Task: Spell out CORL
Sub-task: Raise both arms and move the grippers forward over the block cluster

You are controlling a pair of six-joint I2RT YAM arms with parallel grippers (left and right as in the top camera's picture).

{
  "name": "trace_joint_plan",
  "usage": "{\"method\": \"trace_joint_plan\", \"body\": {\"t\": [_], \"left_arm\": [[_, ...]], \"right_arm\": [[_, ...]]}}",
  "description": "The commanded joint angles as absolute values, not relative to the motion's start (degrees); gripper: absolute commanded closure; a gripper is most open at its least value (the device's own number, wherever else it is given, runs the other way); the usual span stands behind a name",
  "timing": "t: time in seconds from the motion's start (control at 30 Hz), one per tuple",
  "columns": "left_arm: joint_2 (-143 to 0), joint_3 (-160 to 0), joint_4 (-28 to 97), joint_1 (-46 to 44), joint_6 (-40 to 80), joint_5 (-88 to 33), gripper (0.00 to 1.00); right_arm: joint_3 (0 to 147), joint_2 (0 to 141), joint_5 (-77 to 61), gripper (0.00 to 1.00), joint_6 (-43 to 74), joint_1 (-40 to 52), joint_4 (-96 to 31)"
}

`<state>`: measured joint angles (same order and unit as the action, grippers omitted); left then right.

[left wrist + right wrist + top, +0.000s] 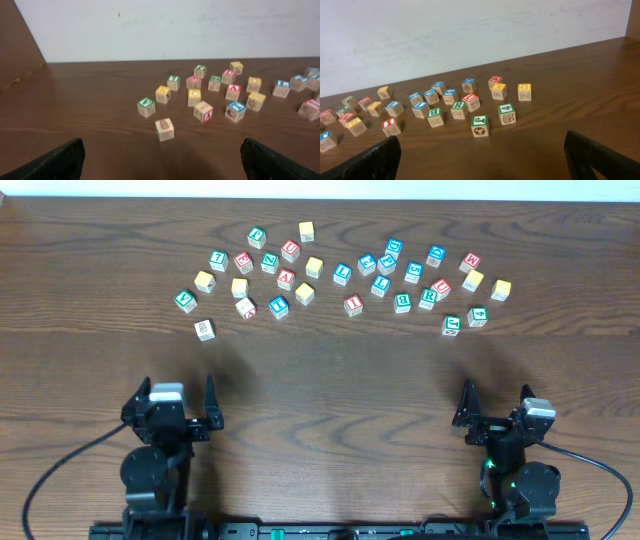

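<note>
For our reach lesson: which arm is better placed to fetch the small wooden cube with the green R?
Probably the right: the small wooden cube with the green R lies right of centre, closer to the open right hand than to the left hand.

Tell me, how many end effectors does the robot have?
2. The left end effector is at the near left of the table, the right end effector at the near right. Both open; none seems hidden.

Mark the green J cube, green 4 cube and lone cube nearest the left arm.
Green J cube [480, 129], right wrist view, front face.
Green 4 cube [507, 118], right wrist view, front face.
Lone cube [165, 131], left wrist view, front face.
</note>
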<state>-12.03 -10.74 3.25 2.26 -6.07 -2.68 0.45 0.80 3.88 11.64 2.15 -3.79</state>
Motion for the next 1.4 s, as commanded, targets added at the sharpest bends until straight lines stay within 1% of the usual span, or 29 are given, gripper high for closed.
{"method": "trace_joint_plan", "body": {"t": [0.0,0.2,0.33,0.6,0.83,1.0,1.2,1.37], "left_arm": [[-15.6,-15.6,3.1,2.7,-6.6,-3.7,0.02],[-25.3,-25.1,3.8,2.7,-6.6,-7.2,0.02],[-33.9,-33.7,8.0,2.7,-6.5,-10.3,0.02],[-52.9,-54.0,24.1,2.7,-6.3,-17.6,0.02],[-68.9,-73.3,41.6,2.7,-5.3,-18.0,0.02],[-77.5,-84.2,50.8,2.7,-5.3,-18.0,0.02],[-79.4,-86.0,51.4,2.7,-5.3,-18.0,0.02],[-79.4,-86.0,51.4,2.7,-5.3,-18.0,0.02]], "right_arm": [[0.3,0.3,4.3,0.01,11.1,1.8,-3.9],[0.3,0.3,4.3,0.01,11.1,1.8,-3.9],[0.3,0.3,4.3,0.01,11.1,1.8,-3.9],[0.3,0.4,4.3,0.01,11.1,1.8,-3.9],[0.3,0.4,4.3,0.01,11.1,1.8,-3.9],[0.3,0.4,4.3,0.01,11.1,1.8,-3.3],[0.3,0.4,5.4,0.01,11.2,1.8,-3.6],[0.3,0.4,0.2,0.01,11.7,1.8,-2.3]]}}
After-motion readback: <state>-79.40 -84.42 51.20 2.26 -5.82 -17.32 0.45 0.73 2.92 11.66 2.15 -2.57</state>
